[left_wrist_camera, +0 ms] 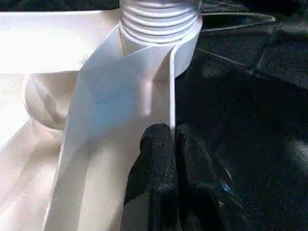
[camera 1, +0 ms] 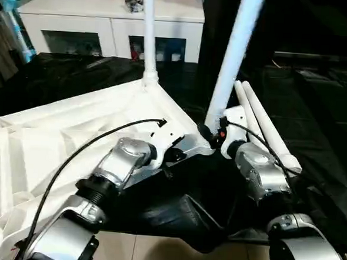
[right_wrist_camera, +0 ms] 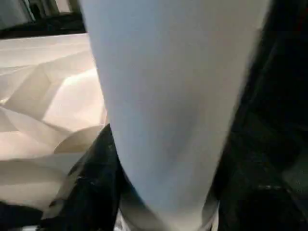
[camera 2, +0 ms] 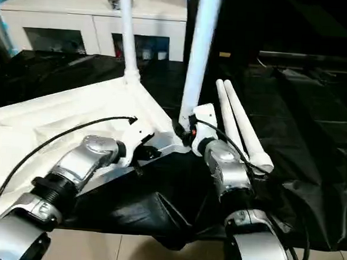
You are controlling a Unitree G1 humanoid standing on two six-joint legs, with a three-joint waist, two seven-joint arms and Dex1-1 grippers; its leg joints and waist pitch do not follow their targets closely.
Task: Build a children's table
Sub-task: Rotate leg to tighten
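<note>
The tabletop (camera 1: 73, 130) rim is pinched by the closed left gripper (left_wrist_camera: 173, 139) for steadiness; beside it, a leg (camera 1: 234, 57) is straddled by the right gripper (camera 1: 211, 132), grip uncertain.

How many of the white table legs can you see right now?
4. One long tapered white tube leg stands in the far corner socket, another stands at the near corner by the right gripper, and two lie together on the black sheet.

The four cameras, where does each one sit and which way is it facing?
Left eye, right eye: head, looking down at tabletop over both forearms.
Left wrist: along left gripper, shut on the tabletop's rim below a threaded leg.
Right wrist: close up on the leg at right gripper.
Shared: tabletop in all.
</note>
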